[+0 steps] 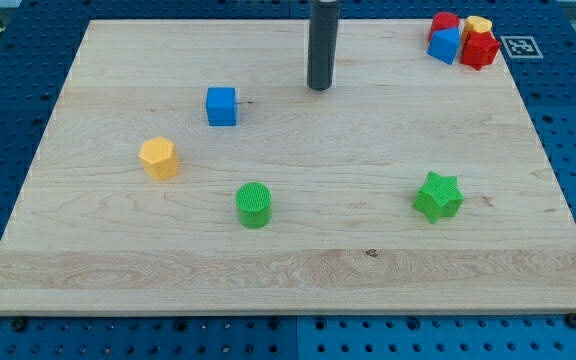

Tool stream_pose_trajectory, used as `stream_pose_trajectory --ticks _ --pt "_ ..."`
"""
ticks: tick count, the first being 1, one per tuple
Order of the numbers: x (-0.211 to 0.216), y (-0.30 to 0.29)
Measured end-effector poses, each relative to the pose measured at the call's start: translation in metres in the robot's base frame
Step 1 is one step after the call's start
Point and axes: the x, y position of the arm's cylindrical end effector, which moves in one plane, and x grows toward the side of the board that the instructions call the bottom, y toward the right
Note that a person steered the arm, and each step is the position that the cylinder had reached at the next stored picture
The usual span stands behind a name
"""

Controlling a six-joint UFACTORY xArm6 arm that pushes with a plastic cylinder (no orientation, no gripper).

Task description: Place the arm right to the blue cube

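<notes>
The blue cube (221,106) sits on the wooden board (288,270), left of centre in the upper half. My tip (319,87) is the lower end of a dark rod that comes down from the view's top. It stands to the right of the blue cube and slightly higher in the view, about a hundred pixels away, touching no block.
An orange hexagonal block (158,158) lies below-left of the blue cube. A green cylinder (253,205) and a green star (438,196) lie lower on the board. A cluster of red (481,50), blue (444,45) and yellow (478,25) blocks sits at the top right corner.
</notes>
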Motion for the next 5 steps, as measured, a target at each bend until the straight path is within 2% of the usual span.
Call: stream_pose_trajectory --ticks 3,5 --pt "0.009 -0.003" --pt "0.058 -0.009"
